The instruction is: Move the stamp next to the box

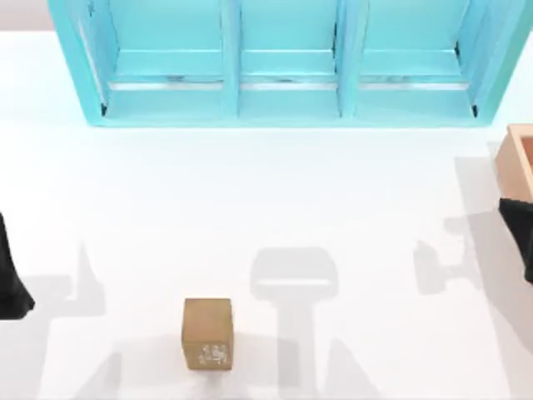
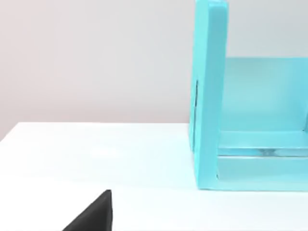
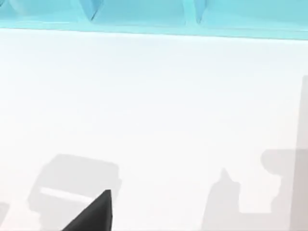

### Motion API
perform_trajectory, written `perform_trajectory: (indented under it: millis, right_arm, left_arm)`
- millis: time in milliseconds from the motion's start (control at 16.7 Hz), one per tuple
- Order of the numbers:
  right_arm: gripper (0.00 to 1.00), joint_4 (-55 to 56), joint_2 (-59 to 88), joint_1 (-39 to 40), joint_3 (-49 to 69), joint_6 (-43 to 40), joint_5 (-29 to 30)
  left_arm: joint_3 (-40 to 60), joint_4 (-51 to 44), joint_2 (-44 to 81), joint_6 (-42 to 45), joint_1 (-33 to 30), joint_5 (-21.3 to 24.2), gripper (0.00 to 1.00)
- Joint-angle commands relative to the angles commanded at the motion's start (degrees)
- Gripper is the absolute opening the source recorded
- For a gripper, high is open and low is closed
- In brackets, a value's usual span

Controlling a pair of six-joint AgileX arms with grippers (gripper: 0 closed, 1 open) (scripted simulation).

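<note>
At the far left edge of the top view you see your left arm (image 1: 12, 283) as a dark shape low over the desk (image 1: 275, 208), and at the far right edge your right arm (image 1: 518, 237) shows as a dark shape just below the box. Whether either tool is apart or together you cannot tell from these pictures. A black corner (image 2: 94, 214) pokes into the left wrist view, and a like black corner (image 3: 94, 214) sits in the right wrist view; neither reveals how the fingers stand.

Out from the arms, the stamp (image 1: 207, 333) stands on the white desk near its front edge, left of centre, a small tan-brown wooden block with a whitish engraved pattern on the face turned toward the front. Nothing touches it. It lies well apart from both arms, nearer your left one.

The box (image 1: 516, 162), peach-tan with a thick raised wall, sits at the right edge of the desk, cut off by the picture's border, well apart from the stamp.

Along the back of the desk stands the turquoise shelf unit (image 1: 287, 62), split into three compartments. Its side panel (image 2: 209, 94) shows upright in the left wrist view, and its lower edge (image 3: 154, 17) runs across the right wrist view. Grey shadows of the arms fall on the desk.
</note>
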Motion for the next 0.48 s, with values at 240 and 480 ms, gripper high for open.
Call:
perform_trajectory:
  millis: [240, 480]
  right_arm:
    - [1.00, -9.8, 18.8, 10.1, 24.8, 9.9, -1.0]
    - [1.00, -19.5, 38.6, 19.6, 49.9, 20.9, -1.4]
  left_arm:
    - [0.0, 0.0, 0.0, 0.0, 0.0, 0.0, 1.00]
    - [0.0, 0.0, 0.0, 0.0, 0.0, 0.0, 1.00]
